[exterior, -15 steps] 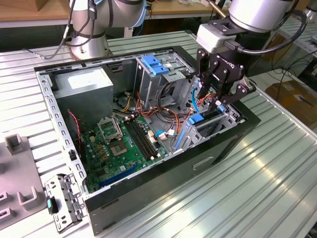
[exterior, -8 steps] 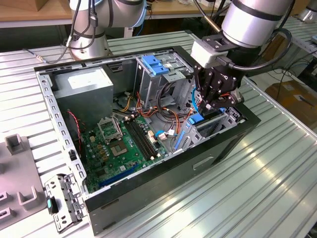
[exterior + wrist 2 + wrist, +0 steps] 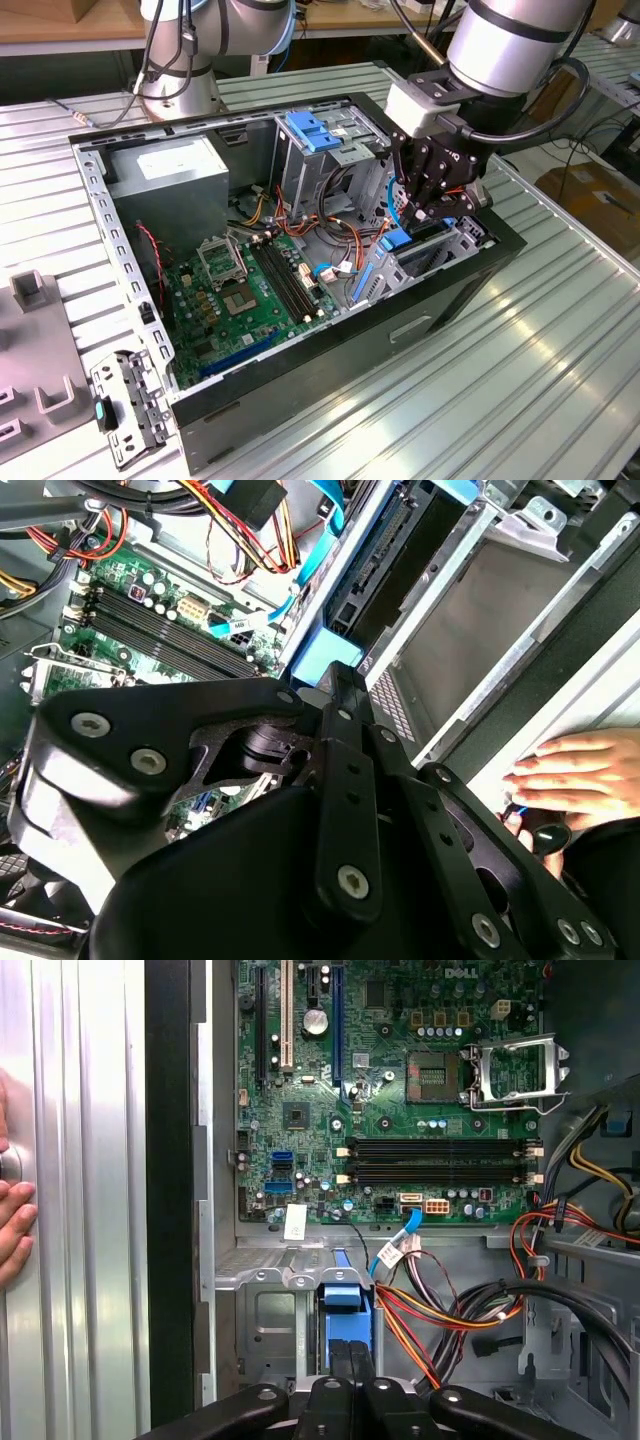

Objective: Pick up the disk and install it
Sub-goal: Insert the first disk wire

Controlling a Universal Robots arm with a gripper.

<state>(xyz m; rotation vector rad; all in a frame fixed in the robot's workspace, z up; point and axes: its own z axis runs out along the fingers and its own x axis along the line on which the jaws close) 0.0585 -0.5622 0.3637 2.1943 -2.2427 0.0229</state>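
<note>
Black steel forms the case (image 3: 330, 365), which lies open on a ribbed aluminium table (image 3: 520, 380). Inside it sit a green motherboard (image 3: 250, 290), a grey power supply (image 3: 165, 170) in the far corner, and loose orange, red and yellow cables (image 3: 330, 225) running across the middle. A pale blue bracket (image 3: 315, 130) lies on top of the metal bay at the far side.

At the corner of the case on the exterior view's right stands a metal cage (image 3: 455, 250). The disk (image 3: 410, 240) is in that cage, set on edge, with its blue rail facing up. In the first wrist view the disk (image 3: 340, 1305) shows as a narrow blue strip between the cage (image 3: 265, 1320) walls, just beside the cables (image 3: 450, 1310) and below the motherboard (image 3: 400, 1090) edge. In the second wrist view its dark body (image 3: 390, 560) runs down into the cage (image 3: 480, 600).

The gripper (image 3: 428, 215) is lowered into the cage. Its fingers are pressed together, and in the first wrist view the gripper (image 3: 350, 1352) meets the disk's blue end with its tips; in the second wrist view a finger (image 3: 340, 710) lies against that same blue end.

A hand (image 3: 15, 1225) rests on the table outside the case wall, and the second wrist view also shows the hand (image 3: 580, 775) there.
</note>
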